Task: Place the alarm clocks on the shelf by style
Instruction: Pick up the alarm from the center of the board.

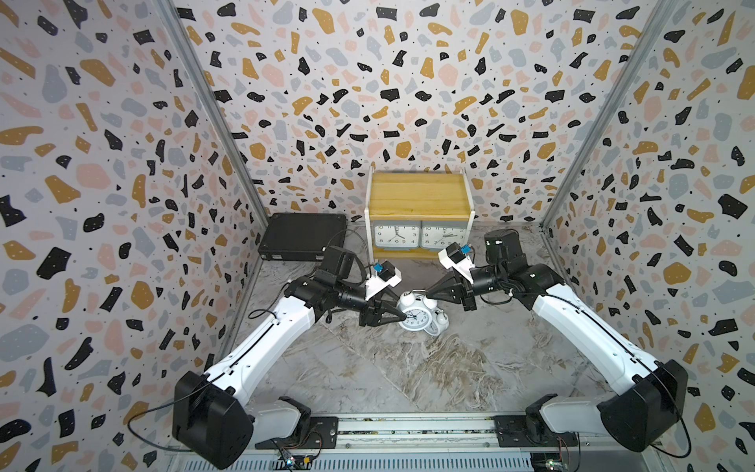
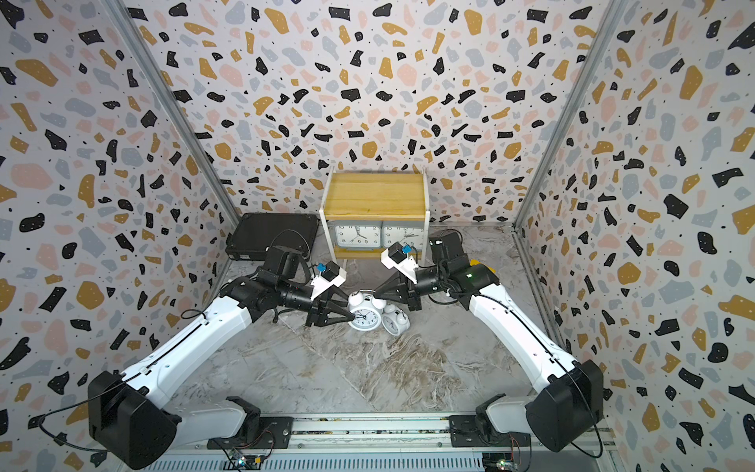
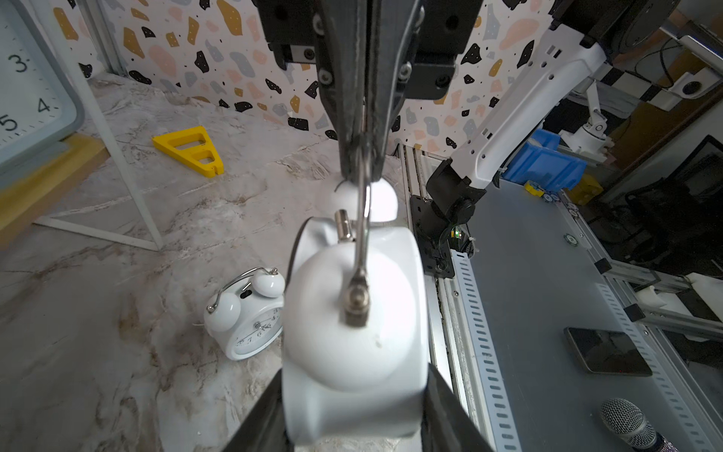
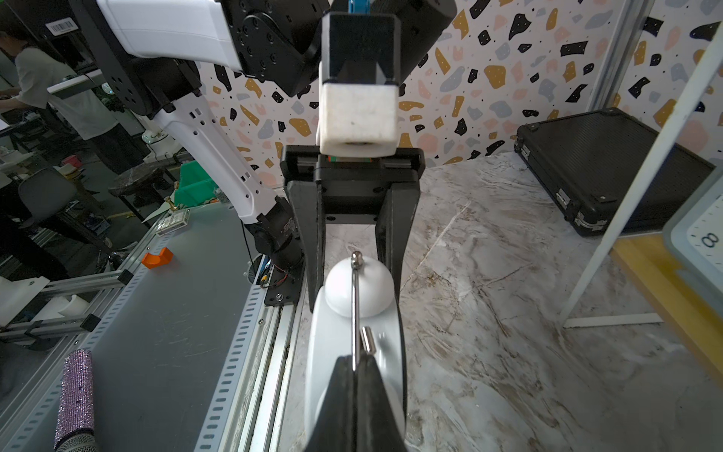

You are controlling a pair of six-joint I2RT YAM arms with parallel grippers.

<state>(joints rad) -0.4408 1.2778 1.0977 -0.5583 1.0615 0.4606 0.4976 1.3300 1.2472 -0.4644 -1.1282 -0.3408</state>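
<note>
Mid-desk, the right tool is pinching a twin-bell clock's wire handle while the left tool is clamping its body (probably a handover for a steadier carry). Its twin is lying at four o'clock, with grey clocks sitting low in the shelf at twelve.

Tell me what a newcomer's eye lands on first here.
Mid-table, one white twin-bell clock is worked from both sides: the right gripper pinches its wire handle while the left gripper brackets its body. A second twin-bell clock sits just beside it, and two grey square clocks fill the lower tier of the shelf at the back.
</note>
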